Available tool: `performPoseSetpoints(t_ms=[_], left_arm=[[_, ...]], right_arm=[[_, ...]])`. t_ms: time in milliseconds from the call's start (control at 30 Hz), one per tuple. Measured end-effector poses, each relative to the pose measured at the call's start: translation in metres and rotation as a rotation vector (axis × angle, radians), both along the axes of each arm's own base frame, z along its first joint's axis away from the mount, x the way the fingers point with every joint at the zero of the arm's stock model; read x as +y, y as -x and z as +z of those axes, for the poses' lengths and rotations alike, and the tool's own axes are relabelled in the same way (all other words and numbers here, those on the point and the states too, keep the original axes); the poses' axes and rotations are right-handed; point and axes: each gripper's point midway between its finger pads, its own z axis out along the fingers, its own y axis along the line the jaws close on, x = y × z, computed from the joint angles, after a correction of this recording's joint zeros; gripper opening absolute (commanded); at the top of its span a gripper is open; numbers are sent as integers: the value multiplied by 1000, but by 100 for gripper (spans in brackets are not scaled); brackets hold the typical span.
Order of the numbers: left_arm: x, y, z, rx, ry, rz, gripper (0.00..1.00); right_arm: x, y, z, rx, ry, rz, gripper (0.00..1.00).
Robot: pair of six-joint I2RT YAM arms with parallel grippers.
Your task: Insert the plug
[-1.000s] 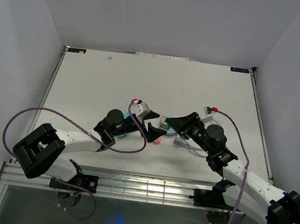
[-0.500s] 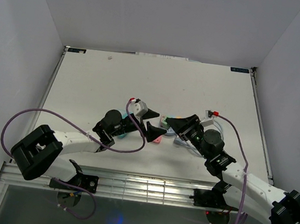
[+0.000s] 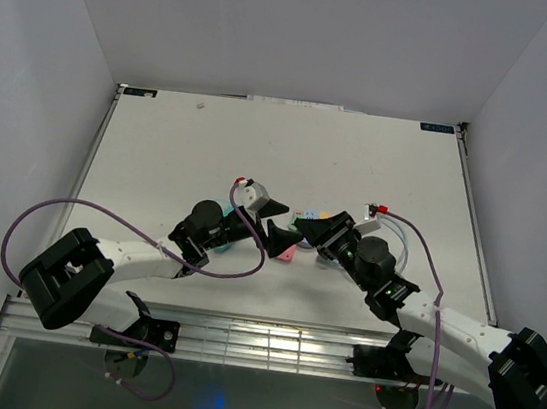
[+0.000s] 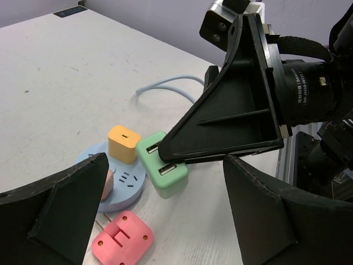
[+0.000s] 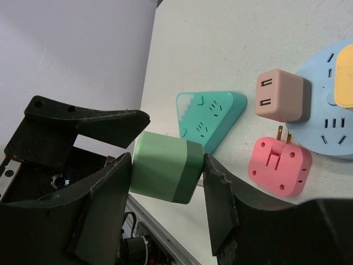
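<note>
The green plug (image 5: 164,165) is clamped between the two fingers of the right hand (image 5: 165,161), whose spread is set to a middling width by the block itself. The left hand (image 4: 165,221) is spread wide and nothing is held in it; it is faced toward the plug from the opposite side.

In the left wrist view the plug is seen just beside the rim of the blue round socket strip (image 4: 129,183), next to the yellow plug (image 4: 123,143) seated on it. Contact with the strip cannot be confirmed. The long axis of the plug is laid along its row of two USB slots, which are turned toward the left hand; the pins are hidden. In the right wrist view the strip is found to the right, past the pink folding plug (image 5: 278,165), and a teal triangular socket strip (image 5: 212,116) is found just ahead. The right hand is judged to be the working one.

White lettering is printed on the right arm's black joint motor but cannot be read reliably.
</note>
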Motion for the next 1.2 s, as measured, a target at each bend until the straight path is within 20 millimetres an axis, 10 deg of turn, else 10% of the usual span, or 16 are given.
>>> performPoseSetpoints(t_ms=[900, 1200], left_arm=[[0, -7, -11, 32, -27, 30, 76], [2, -9, -18, 41, -55, 45, 22]], right_arm=[[15, 1, 12, 3, -27, -30, 19], [16, -1, 6, 21, -26, -65, 21]])
